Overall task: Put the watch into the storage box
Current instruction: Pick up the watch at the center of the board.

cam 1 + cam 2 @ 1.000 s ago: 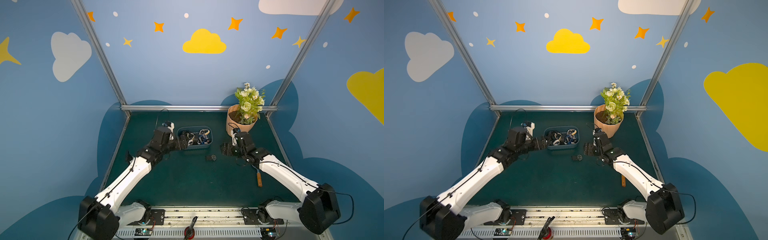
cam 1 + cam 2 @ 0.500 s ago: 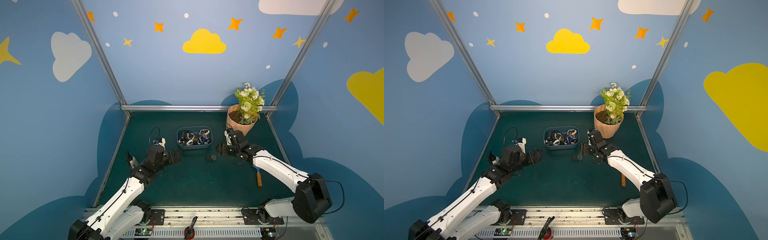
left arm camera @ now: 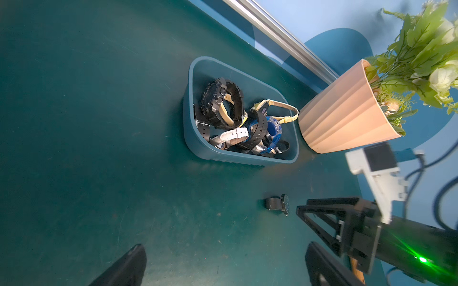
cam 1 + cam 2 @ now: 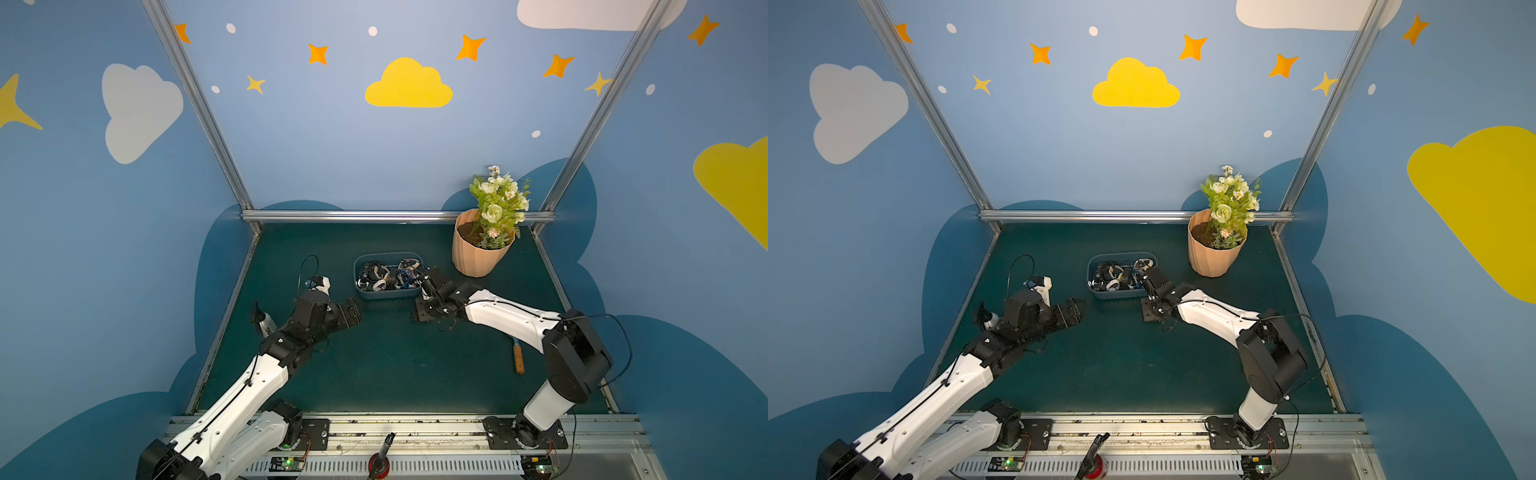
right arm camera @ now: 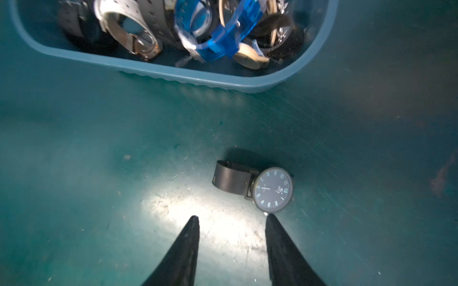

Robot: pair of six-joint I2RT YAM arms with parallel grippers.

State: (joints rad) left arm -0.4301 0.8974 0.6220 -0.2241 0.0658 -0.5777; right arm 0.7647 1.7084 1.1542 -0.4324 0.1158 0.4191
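Note:
A black watch [image 5: 262,188] with a round dark dial lies on the green mat just in front of the storage box [image 5: 173,71]. The box is blue-grey and holds several watches. My right gripper [image 5: 233,217] hangs low just in front of the watch, its jaws partly apart with only mat between them. One fingertip [image 5: 270,219] is at the dial's edge. In both top views the right gripper [image 4: 424,309] covers the watch beside the storage box [image 4: 386,293]. The left wrist view shows the watch [image 3: 277,204] too. My left gripper [image 4: 353,313] stands open and empty, left of the box.
A ribbed peach flowerpot [image 4: 478,257] with flowers stands at the back right, close to the box. An orange-handled tool [image 4: 518,359] lies on the mat under the right arm. Metal frame rails [image 4: 395,216] edge the mat.
The left arm has drawn back from the box toward the front left. The right gripper has come leftward and down in front of the watch, and its jaws have narrowed.

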